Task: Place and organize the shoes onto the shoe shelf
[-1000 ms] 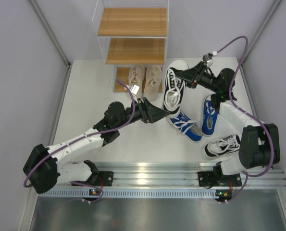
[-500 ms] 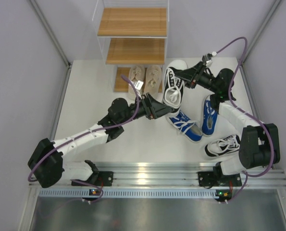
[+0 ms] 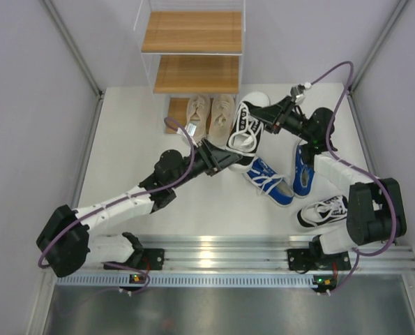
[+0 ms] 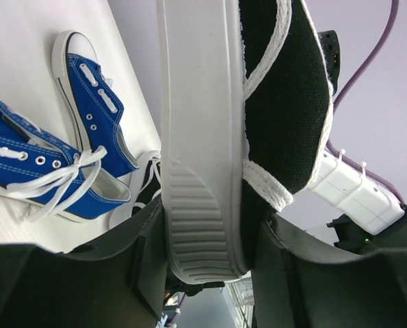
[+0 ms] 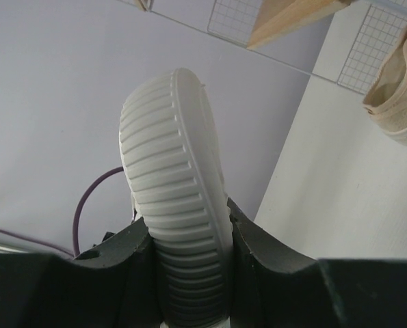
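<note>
**Shoe count: six, in three pairs.**

- Beige shoes, two (image 3: pixel 198 114) (image 3: pixel 223 114). They lie side by side on the lowest board of the shoe shelf (image 3: pixel 192 31), just beyond the left gripper (image 4: pixel 206 268) and to its left.
- Black-and-white shoes, two. The held black-and-white shoe (image 3: pixel 245 129) spans the gap between both grippers. The second black-and-white shoe (image 3: pixel 323 209) lies on the table (image 3: pixel 130 146), well back from the right gripper (image 5: pixel 189 273), near that arm's base.
- Blue shoes, two (image 3: pixel 268 183) (image 3: pixel 303 171). Both lie on the table to the right of the left gripper and nearer the bases than the right gripper.

**Gripper state.**

- The left gripper is clamped on the white sole at the shoe's near end, with a finger against each side.
- The right gripper is clamped on the ribbed sole at the far end (sole facing the wrist camera).

**Obstructions.**

- The beige pair sits just beside the held shoe, on the shelf's lowest board.
- A purple cable (image 3: pixel 333 70) loops above the right arm.
</note>
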`<action>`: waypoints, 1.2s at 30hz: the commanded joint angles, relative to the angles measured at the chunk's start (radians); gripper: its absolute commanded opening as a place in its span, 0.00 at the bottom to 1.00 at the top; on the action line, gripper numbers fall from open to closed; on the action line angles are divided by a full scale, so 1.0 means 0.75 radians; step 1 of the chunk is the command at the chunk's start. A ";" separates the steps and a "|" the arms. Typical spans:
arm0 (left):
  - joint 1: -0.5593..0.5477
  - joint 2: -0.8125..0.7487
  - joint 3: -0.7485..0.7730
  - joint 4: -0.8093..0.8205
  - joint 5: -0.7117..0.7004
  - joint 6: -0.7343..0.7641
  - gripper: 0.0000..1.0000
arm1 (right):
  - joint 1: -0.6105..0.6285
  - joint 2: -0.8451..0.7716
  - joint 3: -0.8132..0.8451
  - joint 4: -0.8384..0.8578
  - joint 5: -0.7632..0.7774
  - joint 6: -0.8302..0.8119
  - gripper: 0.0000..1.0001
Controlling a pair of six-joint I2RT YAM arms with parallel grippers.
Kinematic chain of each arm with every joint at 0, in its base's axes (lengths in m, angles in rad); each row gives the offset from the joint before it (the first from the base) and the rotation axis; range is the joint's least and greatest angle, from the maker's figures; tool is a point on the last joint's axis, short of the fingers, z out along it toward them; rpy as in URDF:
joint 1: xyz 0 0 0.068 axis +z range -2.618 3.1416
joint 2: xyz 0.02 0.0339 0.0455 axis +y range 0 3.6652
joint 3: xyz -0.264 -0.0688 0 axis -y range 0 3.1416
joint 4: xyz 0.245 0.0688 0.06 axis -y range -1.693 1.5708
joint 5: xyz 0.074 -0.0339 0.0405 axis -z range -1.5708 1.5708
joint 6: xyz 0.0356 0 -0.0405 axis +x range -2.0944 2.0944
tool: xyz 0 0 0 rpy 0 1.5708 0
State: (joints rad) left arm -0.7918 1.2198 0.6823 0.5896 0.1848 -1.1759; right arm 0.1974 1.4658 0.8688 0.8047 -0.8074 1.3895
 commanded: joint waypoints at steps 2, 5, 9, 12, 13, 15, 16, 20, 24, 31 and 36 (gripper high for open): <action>0.070 -0.127 -0.063 0.143 -0.179 -0.040 0.00 | 0.048 -0.071 -0.023 0.124 -0.128 -0.059 0.15; 0.129 -0.213 -0.124 0.116 -0.130 -0.062 0.00 | 0.033 -0.071 -0.011 0.056 -0.142 -0.120 0.60; 0.213 -0.360 -0.208 0.118 -0.073 -0.089 0.00 | 0.011 -0.063 0.052 -0.050 -0.177 -0.241 0.82; 0.280 -0.450 -0.204 0.024 -0.026 -0.050 0.00 | 0.001 -0.060 0.083 -0.142 -0.191 -0.310 0.88; 0.321 -0.469 -0.204 -0.025 -0.001 -0.042 0.00 | -0.003 -0.060 0.085 -0.152 -0.198 -0.325 0.89; 0.368 -0.512 -0.208 -0.044 0.032 -0.040 0.00 | -0.016 -0.067 0.089 -0.185 -0.206 -0.365 0.90; 0.425 -0.522 -0.206 -0.060 0.050 -0.040 0.00 | -0.020 -0.073 0.089 -0.197 -0.216 -0.378 0.90; 0.579 -0.518 -0.155 -0.134 0.160 -0.025 0.00 | -0.052 -0.089 0.075 -0.204 -0.251 -0.407 0.90; 0.704 -0.408 -0.063 -0.138 0.275 0.005 0.00 | -0.099 -0.112 0.057 -0.198 -0.273 -0.419 0.91; 0.839 -0.113 0.178 -0.087 0.400 0.050 0.00 | -0.140 -0.148 0.034 -0.200 -0.304 -0.435 0.91; 0.857 0.093 0.362 -0.091 0.420 0.044 0.00 | -0.163 -0.167 0.009 -0.200 -0.306 -0.435 0.90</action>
State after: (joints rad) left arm -0.1581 1.2552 0.8459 0.3733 0.4500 -1.1603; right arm 0.0956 1.3842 0.8833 0.6243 -1.0218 1.0916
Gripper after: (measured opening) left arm 0.496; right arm 0.904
